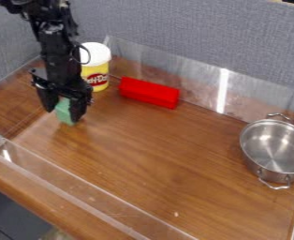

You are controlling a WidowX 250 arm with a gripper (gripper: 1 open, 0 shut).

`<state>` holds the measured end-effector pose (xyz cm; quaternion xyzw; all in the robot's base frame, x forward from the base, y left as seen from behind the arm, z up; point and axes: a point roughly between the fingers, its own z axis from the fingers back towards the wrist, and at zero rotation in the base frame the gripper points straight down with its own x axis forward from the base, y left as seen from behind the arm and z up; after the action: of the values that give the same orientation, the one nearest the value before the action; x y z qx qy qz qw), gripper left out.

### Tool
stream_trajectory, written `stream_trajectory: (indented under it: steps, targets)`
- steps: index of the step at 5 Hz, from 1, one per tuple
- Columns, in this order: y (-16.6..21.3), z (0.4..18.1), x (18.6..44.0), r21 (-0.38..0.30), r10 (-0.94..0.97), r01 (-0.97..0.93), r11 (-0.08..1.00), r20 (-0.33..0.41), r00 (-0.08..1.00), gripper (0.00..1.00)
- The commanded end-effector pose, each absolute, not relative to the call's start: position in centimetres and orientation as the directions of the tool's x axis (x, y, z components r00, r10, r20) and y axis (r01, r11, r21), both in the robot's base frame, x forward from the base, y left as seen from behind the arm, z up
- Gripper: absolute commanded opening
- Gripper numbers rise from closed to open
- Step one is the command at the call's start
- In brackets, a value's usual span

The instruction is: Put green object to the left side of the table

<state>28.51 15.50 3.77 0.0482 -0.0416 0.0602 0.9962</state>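
We see the claw [67,112] pointing straight down with the green block [69,113] between its fingers, low over the table [150,159]; whether they clamp it or stand apart, we cannot tell. Just behind it stands a yellow tub [95,66], with a red block [150,92] further right.

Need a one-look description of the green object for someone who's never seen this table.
Start at the yellow tub by the back wall on the left of the wooden table. Just in front of it, under the black gripper, sits the green object. It is a small cube, the only green thing; the nearby block is red and longer.
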Motion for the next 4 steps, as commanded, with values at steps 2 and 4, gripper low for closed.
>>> stream_trajectory:
  steps: [2, 4]
  targets:
    - [16.39, 5.90, 29.21, 0.097, 0.146, -0.163, 0.982, 0.160, 0.976, 1.00]
    - [16.40, 6.48, 29.27, 0.084, 0.164, -0.181, 0.980, 0.181, 0.970, 1.00]
